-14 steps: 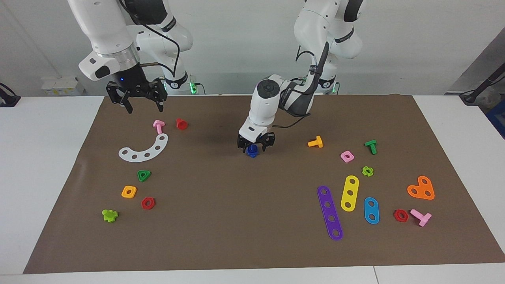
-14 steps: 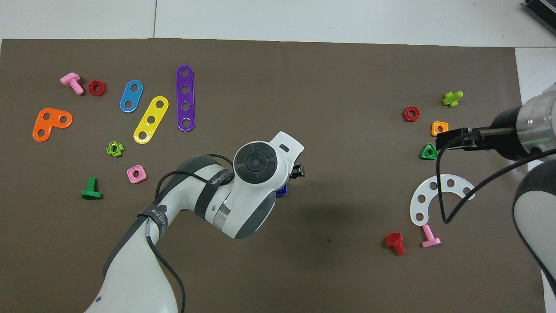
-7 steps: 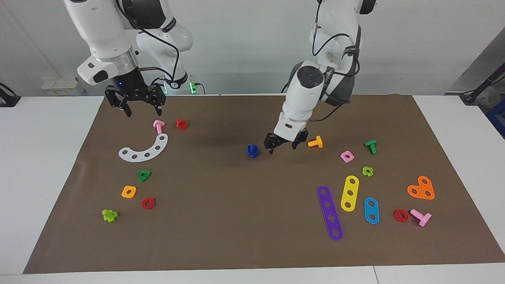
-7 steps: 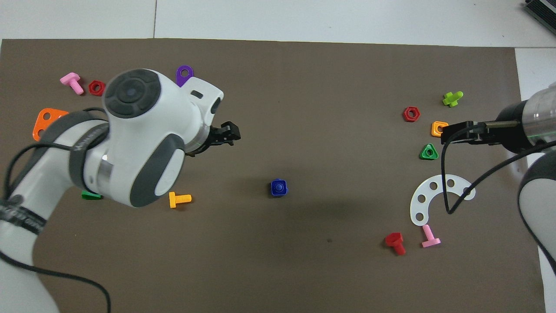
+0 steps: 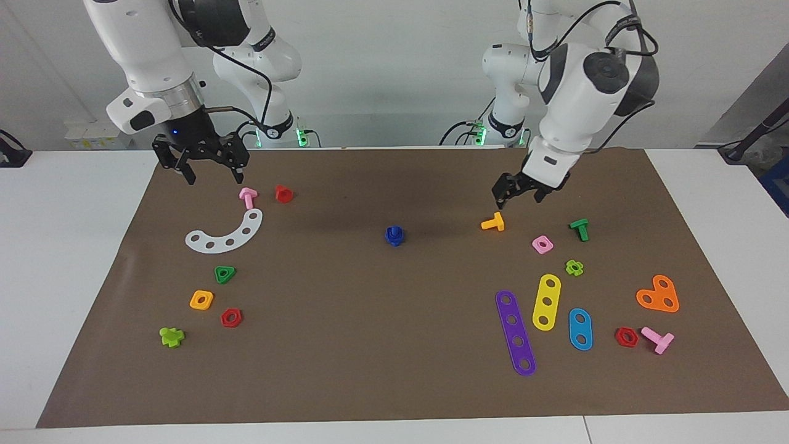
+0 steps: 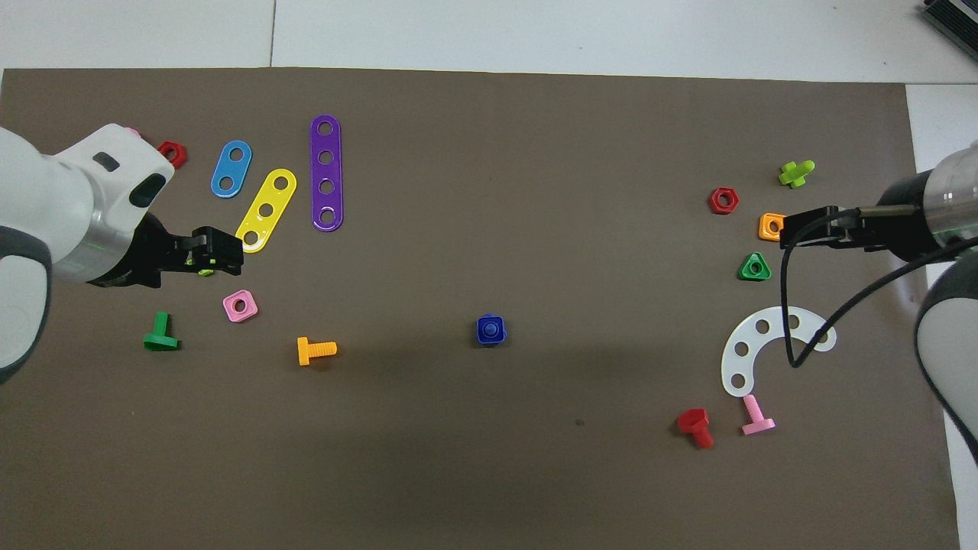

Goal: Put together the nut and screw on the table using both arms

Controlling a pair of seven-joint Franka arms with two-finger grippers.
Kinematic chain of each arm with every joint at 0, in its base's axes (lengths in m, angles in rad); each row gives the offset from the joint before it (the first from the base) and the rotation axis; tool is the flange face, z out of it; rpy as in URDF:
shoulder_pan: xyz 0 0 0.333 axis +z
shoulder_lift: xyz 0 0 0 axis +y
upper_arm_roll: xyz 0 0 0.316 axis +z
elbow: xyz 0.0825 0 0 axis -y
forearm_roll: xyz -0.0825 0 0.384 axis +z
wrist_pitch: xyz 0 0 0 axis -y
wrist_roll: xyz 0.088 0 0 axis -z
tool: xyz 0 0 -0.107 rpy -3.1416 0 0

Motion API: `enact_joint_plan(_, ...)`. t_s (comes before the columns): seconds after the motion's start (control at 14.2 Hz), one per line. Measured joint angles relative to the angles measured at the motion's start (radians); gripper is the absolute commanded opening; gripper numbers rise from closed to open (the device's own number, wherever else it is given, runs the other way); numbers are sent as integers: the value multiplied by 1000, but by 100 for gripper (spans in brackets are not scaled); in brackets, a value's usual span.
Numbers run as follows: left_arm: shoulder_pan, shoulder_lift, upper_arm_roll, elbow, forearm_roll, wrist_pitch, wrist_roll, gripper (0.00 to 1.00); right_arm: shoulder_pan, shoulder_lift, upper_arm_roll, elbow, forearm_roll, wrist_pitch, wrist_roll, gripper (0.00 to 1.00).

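The dark-blue screw (image 5: 394, 235) stands on the brown mat (image 5: 370, 333) at its middle, with the dark-blue nut on it as one small piece; it also shows in the overhead view (image 6: 490, 329). Nothing holds it. My left gripper (image 5: 518, 198) is open and empty, raised over the mat beside an orange bolt (image 5: 493, 222), toward the left arm's end; in the overhead view the left gripper (image 6: 229, 256) is well apart from the blue piece. My right gripper (image 5: 213, 179) is open and empty, raised near a pink bolt (image 5: 248, 197).
Coloured toy parts lie at both ends of the mat: purple (image 5: 515, 333), yellow (image 5: 546, 301) and blue (image 5: 580, 328) strips, an orange heart plate (image 5: 658, 295), a white curved strip (image 5: 226, 233), and red nuts and green pieces. The white table (image 5: 74, 246) borders the mat.
My left gripper let go of the blue piece, rose and swung away toward the left arm's end. The blue piece stayed standing at the mat's middle. My right gripper drifted slightly outward.
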Motion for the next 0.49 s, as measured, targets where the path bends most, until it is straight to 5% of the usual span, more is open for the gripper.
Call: enact_joint_plan(0.49, 24, -28, -2, 45, 31, -4, 154, 100, 0, -1, 0, 10, 0, -14, 0, 100)
